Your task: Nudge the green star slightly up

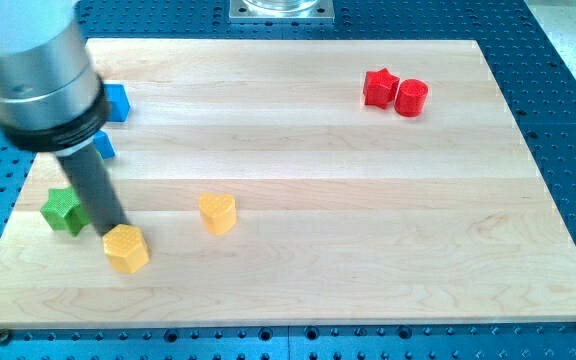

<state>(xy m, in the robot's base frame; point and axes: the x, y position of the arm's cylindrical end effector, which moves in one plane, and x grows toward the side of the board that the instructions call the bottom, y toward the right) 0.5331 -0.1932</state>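
Observation:
The green star lies near the board's left edge, partly hidden by the rod. My tip is just right of the green star and touches or stands right behind the top of a yellow hexagon block. The rod rises up-left to the large grey arm body at the view's top left.
A yellow heart-like block lies right of the hexagon. Two blue blocks are partly hidden behind the arm at the left. A red star and a red cylinder sit together at the top right. The wooden board lies on a blue perforated table.

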